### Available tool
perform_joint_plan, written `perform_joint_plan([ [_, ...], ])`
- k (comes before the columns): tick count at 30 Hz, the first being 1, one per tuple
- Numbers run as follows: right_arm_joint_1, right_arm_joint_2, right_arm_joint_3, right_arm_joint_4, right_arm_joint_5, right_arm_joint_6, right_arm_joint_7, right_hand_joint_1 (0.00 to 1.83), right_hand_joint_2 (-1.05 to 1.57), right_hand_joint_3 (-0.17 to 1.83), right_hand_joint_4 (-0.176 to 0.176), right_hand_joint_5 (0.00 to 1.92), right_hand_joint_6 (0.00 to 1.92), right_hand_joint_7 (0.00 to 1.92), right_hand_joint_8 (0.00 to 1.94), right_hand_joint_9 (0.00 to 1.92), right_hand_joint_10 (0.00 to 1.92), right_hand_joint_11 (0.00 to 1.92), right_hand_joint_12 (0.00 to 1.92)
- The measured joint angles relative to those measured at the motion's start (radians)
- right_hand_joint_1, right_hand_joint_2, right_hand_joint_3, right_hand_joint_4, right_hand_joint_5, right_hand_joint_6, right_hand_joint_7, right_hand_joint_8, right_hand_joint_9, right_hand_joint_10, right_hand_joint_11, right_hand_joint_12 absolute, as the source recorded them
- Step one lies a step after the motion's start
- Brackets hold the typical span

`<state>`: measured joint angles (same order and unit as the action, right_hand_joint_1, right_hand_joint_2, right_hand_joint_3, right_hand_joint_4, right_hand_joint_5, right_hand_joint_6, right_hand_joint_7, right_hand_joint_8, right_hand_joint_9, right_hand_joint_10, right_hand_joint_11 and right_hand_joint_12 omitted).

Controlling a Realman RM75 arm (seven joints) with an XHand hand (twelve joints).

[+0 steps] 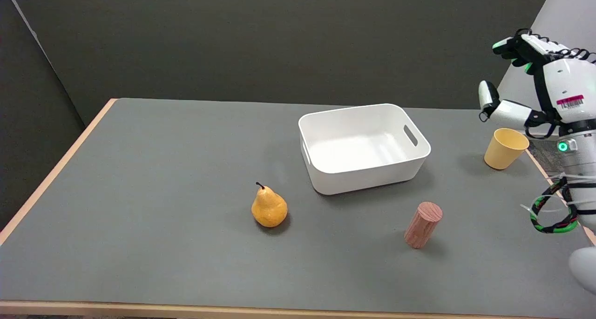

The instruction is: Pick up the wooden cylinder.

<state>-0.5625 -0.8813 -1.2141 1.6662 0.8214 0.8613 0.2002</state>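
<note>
The wooden cylinder (423,225), reddish-brown with visible grain, stands upright on the grey table (163,170), right of centre and near the front. My right hand (531,86) hangs in the air at the far right edge, well above and behind the cylinder. Its fingers are spread apart and nothing is in them. The hand is well above the yellow cup and far from the cylinder.
A white plastic bin (363,146) with cut-out handles sits behind the cylinder, nothing in it. A yellow pear (268,207) stands left of the cylinder. A yellow cup (505,148) sits by the table's right edge. A cable bundle (554,212) hangs off my right arm.
</note>
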Motion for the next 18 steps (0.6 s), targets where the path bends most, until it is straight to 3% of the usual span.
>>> perform_joint_plan([
  [11, -0.053, -0.003, 0.035, -0.047, -0.068, 0.049, 0.113, 0.62, 0.71, 0.91, 0.049, 0.43, 0.85, 0.59, 0.69, 0.53, 1.14, 0.5, 1.67],
  [18, -0.109, -0.001, 0.052, -0.05, -0.119, 0.049, 0.208, 0.57, 0.7, 0.91, 0.04, 0.39, 0.75, 0.55, 0.64, 0.5, 1.11, 0.47, 1.65],
])
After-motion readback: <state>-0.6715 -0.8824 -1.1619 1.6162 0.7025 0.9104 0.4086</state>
